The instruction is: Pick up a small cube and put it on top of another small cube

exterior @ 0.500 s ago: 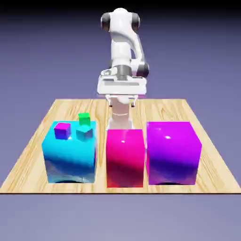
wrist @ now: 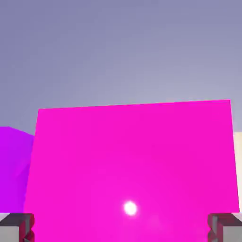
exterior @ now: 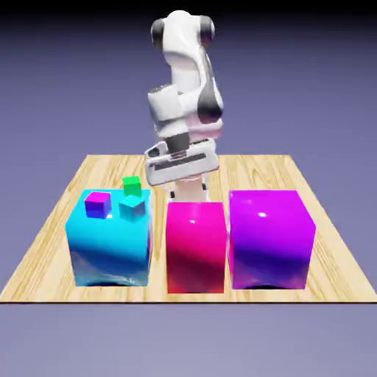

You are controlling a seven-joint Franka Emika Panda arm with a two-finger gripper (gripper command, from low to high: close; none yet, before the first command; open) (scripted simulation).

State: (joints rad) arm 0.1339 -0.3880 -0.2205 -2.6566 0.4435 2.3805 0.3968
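The small cube to pick up shows only in the exterior view. My gripper (exterior: 181, 168) hangs tilted just behind the big glossy magenta block (exterior: 195, 247), near the table's middle. In the hand view the magenta block (wrist: 132, 170) fills the space ahead, and my gripper (wrist: 121, 229) is open. Its grey fingertips (wrist: 17, 227) stand far apart at the bottom corners, with nothing held between them.
A big cyan block (exterior: 109, 247) stands at the exterior view's left, with a tiny purple cube (exterior: 97, 204) and a tiny teal cube (exterior: 132, 209) on top. A tiny green cube (exterior: 132, 185) sits on it too, at the back edge. A big purple block (exterior: 270, 239) stands at the right.
The arm has turned and the hand has tilted, dropping slightly and shifting toward the exterior view's left. The blocks and tiny cubes have not moved.
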